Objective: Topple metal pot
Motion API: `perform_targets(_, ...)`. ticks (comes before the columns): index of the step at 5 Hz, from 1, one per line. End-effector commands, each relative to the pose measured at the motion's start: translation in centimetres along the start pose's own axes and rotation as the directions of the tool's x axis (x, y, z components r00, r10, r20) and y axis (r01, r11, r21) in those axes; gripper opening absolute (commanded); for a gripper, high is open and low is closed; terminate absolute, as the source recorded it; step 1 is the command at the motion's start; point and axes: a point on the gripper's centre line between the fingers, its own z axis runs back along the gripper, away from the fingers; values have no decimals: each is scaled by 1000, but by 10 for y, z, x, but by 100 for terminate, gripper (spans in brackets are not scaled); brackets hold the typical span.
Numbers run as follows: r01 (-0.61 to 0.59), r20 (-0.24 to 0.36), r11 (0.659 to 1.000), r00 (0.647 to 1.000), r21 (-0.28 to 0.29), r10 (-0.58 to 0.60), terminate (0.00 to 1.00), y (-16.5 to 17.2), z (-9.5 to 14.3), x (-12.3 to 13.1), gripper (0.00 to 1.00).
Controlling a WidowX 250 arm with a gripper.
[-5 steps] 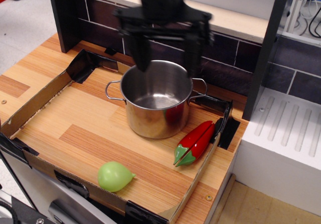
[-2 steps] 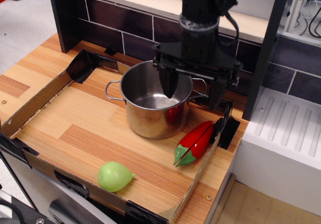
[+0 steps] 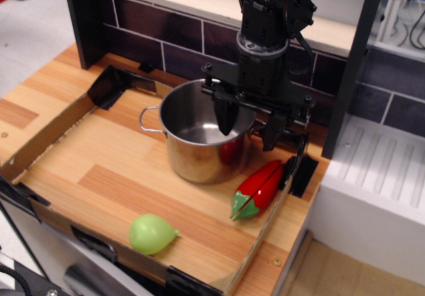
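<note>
The metal pot [image 3: 196,143] stands upright on the wooden board inside a low cardboard tray [image 3: 46,137]. It is shiny steel, with a wire loop handle showing on its left side; the right handle is hidden behind the gripper. My black gripper [image 3: 250,125] hangs over the pot's right rim with its jaws apart. The left finger [image 3: 226,115] reaches down inside the pot and the right finger [image 3: 273,131] is outside the wall, so the two straddle the rim. I see no firm clamp on the wall.
A red toy pepper [image 3: 260,187] with a green stem lies just right of the pot, near the tray's right wall. A light green toy fruit [image 3: 152,233] lies at the front. A dark tiled backsplash [image 3: 146,24] rises behind, and a white appliance [image 3: 378,183] stands to the right.
The gripper has moved right from above the pot's back rim and come down over its right rim. Its fingers have narrowed since 0.4 s ago. The pot stays upright.
</note>
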Motion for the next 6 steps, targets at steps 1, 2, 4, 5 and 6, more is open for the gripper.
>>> perform_targets(1, -22, 76, 1000, 997, 21, 20, 0, 20, 15, 9, 0)
perform_targets(2, -18, 77, 1000, 997, 13, 17, 0, 35, 19, 8, 0)
perform_targets(4, -65, -29, 992, 998, -112, 62, 0, 66, 35, -3, 0)
perform_targets(5, -91, -161, 967, 986, -240, 52, 0, 79, 43, -10, 0)
perform_targets(6, -153, -320, 924, 947, -352, 34, 0, 90, 46, -15, 0)
